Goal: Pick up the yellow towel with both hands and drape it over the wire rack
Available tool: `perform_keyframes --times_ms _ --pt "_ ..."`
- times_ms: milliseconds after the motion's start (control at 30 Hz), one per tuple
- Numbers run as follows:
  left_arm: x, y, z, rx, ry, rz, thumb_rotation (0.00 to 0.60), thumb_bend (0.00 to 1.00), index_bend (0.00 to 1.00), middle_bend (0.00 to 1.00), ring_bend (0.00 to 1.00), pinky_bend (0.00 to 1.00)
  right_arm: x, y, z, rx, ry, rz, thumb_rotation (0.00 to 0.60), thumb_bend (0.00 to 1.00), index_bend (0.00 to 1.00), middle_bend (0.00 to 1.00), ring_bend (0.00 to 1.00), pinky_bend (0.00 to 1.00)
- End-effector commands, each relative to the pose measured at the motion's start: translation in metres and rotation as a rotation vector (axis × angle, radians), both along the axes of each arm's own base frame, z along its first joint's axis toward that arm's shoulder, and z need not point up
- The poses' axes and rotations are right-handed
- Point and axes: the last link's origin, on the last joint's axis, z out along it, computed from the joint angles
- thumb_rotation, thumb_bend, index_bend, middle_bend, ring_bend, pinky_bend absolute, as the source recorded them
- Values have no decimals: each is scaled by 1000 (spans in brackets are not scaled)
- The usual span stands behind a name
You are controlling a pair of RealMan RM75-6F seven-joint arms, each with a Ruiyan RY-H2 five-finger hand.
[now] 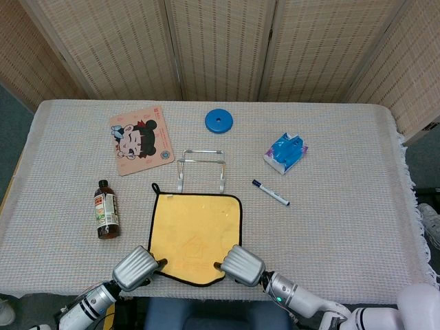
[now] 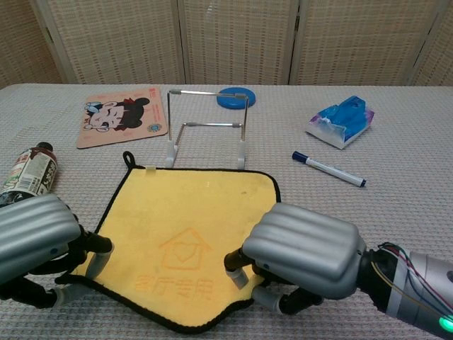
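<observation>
At the worktop's (image 2: pixel 417 212) near edge, the left hand (image 2: pixel 35 237) pinched the yellow towel (image 2: pixel 187 241) at its near left corner, and the right hand (image 2: pixel 301 249) gripped the near right corner, where the hem had bunched inward. The rest of the towel lay flat. Just beyond its far edge stood the wire rack (image 2: pixel 207 127), bare. Farther off lay a bottle (image 1: pixel 106 210), a marker (image 1: pixel 270 193), a blue packet (image 1: pixel 285 152), a cartoon mat (image 1: pixel 141 139) and a blue disc (image 1: pixel 218 121).

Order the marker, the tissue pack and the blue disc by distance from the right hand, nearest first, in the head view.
From the right hand:
1. Marker, up and slightly right of the hand.
2. Tissue pack, farther up on the right.
3. Blue disc, near the table's far edge.
</observation>
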Motion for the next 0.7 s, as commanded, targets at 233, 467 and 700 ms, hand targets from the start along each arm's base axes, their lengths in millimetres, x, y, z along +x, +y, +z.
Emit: perform_keyframes --times_ms 233,467,700 --pt "50 51 50 148 -121 -105 600 532 651 1000 871 945 22 -32 55 -173 -184 -38 600 570 708 929 1000 1000" --pt "89 99 86 224 -164 -121 600 532 650 1000 872 945 36 -63 98 -330 -256 -74 600 569 709 929 1000 1000" --pt "120 143 105 210 -235 -54 600 531 650 1000 873 945 47 -94 129 -446 -281 -118 600 569 709 929 1000 1000"
